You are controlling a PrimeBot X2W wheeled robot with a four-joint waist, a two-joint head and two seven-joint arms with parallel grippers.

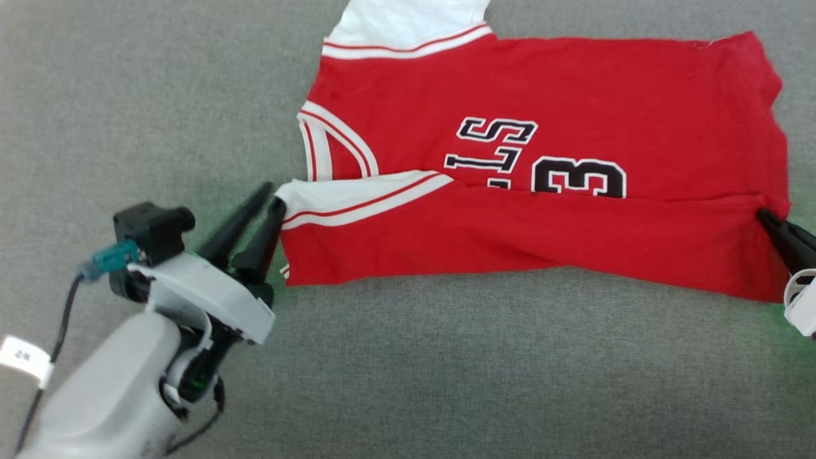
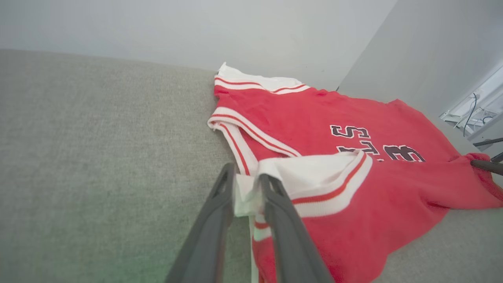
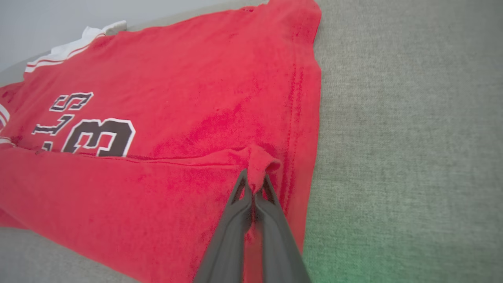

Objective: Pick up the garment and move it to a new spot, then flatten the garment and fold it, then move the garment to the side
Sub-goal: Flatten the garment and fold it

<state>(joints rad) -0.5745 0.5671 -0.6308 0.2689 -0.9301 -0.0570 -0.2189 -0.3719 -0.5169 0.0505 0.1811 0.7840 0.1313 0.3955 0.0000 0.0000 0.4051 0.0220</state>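
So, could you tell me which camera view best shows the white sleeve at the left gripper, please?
The left wrist view: the white sleeve lies folded over the red body, its corner between the left gripper fingers. The head view shows it smaller, from above. The right wrist view faces the hem end instead.

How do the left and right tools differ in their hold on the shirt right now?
The left tool has white sleeve fabric between slightly parted fingers; the right tool is pressed shut on a pinch of red fabric. The left tool is at the sleeve end of the garment, the right tool at its hem end. Both sit at the edge of the folded-over flap.
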